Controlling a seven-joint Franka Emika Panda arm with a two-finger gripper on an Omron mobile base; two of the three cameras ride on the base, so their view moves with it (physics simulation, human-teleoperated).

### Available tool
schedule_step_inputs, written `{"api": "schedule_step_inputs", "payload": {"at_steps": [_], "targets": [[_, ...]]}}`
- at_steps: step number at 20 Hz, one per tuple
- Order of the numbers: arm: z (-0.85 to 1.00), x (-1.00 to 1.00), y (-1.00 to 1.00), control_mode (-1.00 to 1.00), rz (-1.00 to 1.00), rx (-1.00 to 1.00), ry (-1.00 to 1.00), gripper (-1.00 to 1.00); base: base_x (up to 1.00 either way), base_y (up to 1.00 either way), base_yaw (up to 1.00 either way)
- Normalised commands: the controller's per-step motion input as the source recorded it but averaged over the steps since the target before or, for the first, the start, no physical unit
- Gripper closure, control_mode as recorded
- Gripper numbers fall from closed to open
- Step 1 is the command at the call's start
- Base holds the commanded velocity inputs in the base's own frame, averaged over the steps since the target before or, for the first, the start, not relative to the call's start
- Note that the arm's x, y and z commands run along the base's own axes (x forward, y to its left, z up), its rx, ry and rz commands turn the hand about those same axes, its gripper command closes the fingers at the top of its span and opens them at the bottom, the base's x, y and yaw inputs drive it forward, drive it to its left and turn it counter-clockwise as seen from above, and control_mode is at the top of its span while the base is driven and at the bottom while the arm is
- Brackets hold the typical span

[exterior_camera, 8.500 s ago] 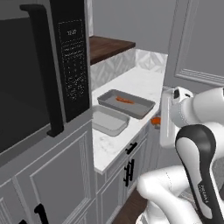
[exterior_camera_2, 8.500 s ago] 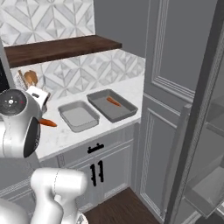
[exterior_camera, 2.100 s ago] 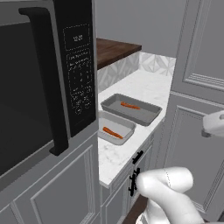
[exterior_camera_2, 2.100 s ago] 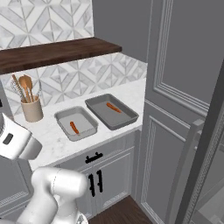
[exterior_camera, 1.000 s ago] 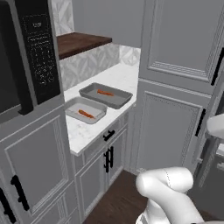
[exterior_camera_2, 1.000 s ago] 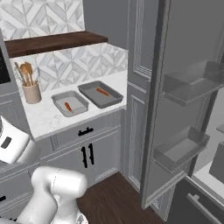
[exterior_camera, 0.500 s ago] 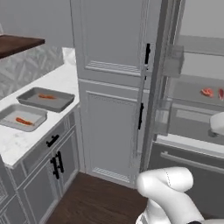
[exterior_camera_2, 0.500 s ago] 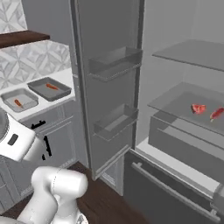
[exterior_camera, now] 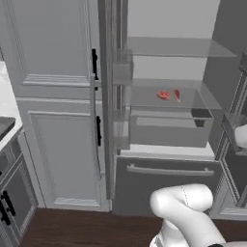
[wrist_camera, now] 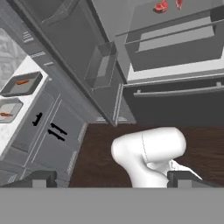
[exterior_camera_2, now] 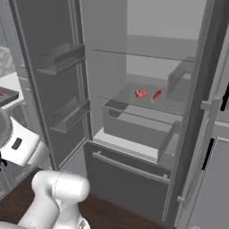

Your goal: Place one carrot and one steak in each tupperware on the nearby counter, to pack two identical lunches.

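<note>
Arm (exterior_camera: 185,212): glossy white, rounded tubular links, bulbous elbow housing, thin seam lines across the shell. Gripper (wrist_camera: 111,178): two small dark grey, blocky finger tips (wrist_camera: 41,177), set wide apart.

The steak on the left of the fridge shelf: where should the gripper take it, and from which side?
Probably from the open front of the fridge, above the drawer. The left steak lies flat on the glass shelf, beside the second steak. Pinch across its narrow width with open gripper, fingers clear of its neighbour.
</note>
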Motion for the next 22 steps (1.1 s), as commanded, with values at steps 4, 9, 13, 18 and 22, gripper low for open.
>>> {"api": "schedule_step_inputs", "payload": {"at_steps": [4, 9, 13, 18, 22], "targets": [[0.00, 0.00, 0.00, 1.00, 0.00, 0.00, 0.00, -1.00, 0.00, -0.23, -0.50], [0.00, 0.00, 0.00, 1.00, 0.00, 0.00, 0.00, -1.00, 0.15, 0.00, -0.29], [0.00, 0.00, 0.00, 1.00, 0.00, 0.00, 0.00, -1.00, 0.57, 0.00, -0.19], [0.00, 0.00, 0.00, 1.00, 0.00, 0.00, 0.00, -1.00, 0.62, 0.00, -0.14], [0.00, 0.00, 0.00, 1.00, 0.00, 0.00, 0.00, -1.00, 0.18, 0.09, -0.21]]}}
